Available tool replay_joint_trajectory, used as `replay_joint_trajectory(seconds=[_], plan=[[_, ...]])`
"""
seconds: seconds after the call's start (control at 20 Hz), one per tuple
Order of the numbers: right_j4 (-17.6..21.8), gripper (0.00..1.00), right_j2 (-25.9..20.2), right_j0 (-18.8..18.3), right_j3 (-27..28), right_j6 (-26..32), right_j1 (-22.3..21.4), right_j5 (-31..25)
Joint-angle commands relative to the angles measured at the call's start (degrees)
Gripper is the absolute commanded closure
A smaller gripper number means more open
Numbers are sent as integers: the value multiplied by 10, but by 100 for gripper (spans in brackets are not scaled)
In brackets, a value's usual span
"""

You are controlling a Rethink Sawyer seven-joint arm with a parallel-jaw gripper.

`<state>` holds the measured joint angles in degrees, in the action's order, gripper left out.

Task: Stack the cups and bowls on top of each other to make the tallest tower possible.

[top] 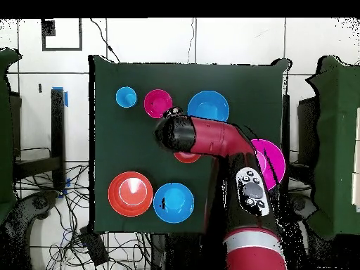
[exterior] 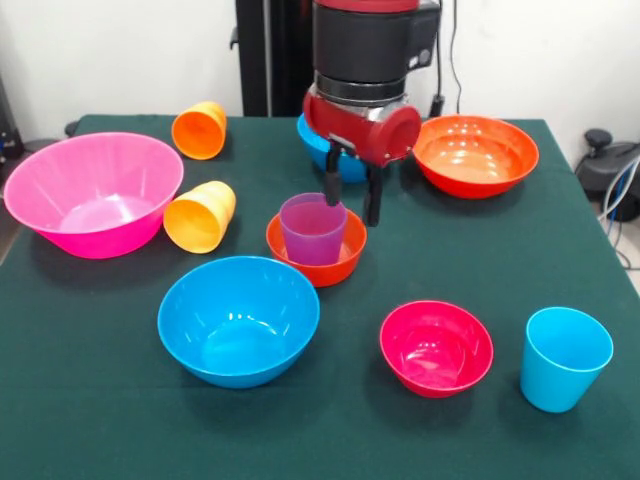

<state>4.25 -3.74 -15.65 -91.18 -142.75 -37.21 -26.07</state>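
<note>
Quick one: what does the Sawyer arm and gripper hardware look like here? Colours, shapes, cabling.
The arm is glossy red with black sections; a pale grey panel of dark buttons sits on its lower link in the overhead view. In the front view the wrist is a black cylinder over a silver ring and rounded red housing. The gripper has two thin black fingers. Black cable runs behind the wrist.

Far blue bowl (exterior: 318, 150) mostly behind arm, overhead purple cup hidden.

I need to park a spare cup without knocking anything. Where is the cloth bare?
Bare cloth lies between the magenta bowl and wide orange-red bowl, and along the near edge before the blue bowl. It is crowded around the purple cup, where the gripper hangs.
</note>
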Motion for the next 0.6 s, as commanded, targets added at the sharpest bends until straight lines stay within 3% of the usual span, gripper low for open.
replay_joint_trajectory(seconds=[0.05,0.35,0.55,0.6], plan=[[29,0,-38,12,71,25,92,8],[11,0,-24,47,147,-20,190,46],[-11,0,-46,67,176,-18,207,10],[-15,0,-34,83,183,-32,206,2]])
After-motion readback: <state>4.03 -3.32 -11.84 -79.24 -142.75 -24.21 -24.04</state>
